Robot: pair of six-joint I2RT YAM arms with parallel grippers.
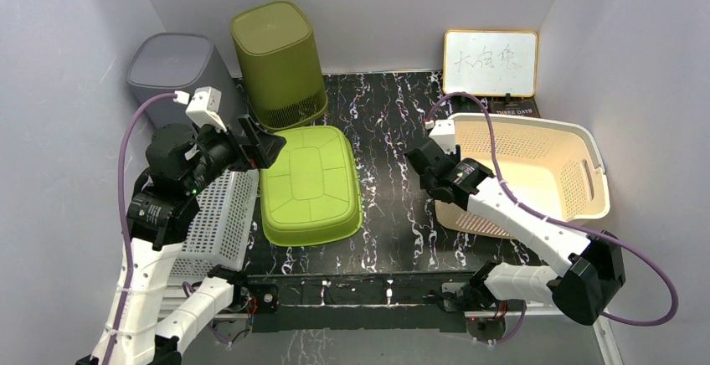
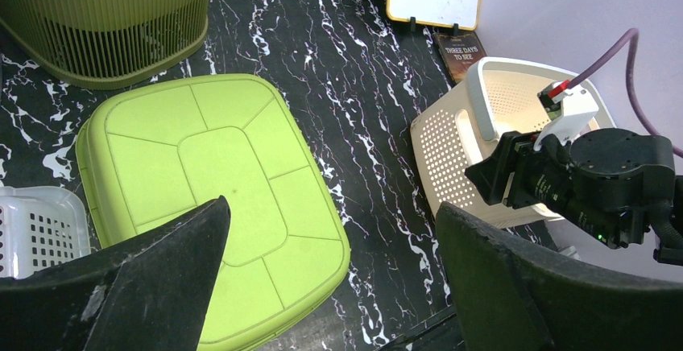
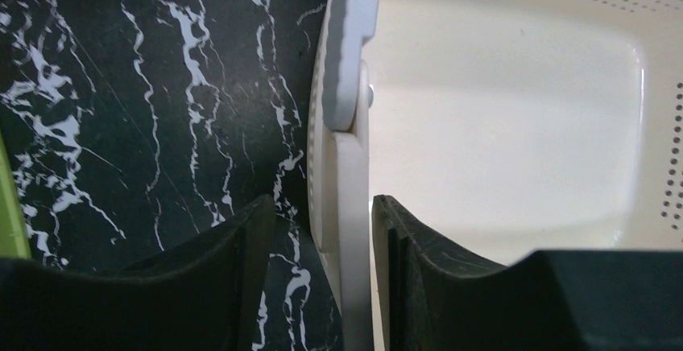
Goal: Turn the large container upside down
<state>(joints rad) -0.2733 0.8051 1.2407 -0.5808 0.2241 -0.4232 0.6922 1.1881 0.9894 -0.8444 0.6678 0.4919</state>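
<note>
The large container is a cream perforated basket (image 1: 590,146) standing upright at the right of the table, also in the left wrist view (image 2: 443,154). My right gripper (image 1: 431,161) straddles the basket's left wall. In the right wrist view that wall (image 3: 348,69) runs up between the jaws of the right gripper (image 3: 324,202). The inner finger lies against the wall and a narrow gap shows at the outer finger. My left gripper (image 1: 261,143) hangs wide open with nothing in it over the left side of the table; its wrist view places it (image 2: 332,206) above the green tub's edge.
A lime green tub (image 1: 310,185) lies bottom-up at the centre left. A tall olive bin (image 1: 280,64) and a grey bin (image 1: 172,68) stand at the back left. A white perforated basket (image 1: 219,223) lies by the left arm. A small whiteboard (image 1: 490,62) leans at the back right.
</note>
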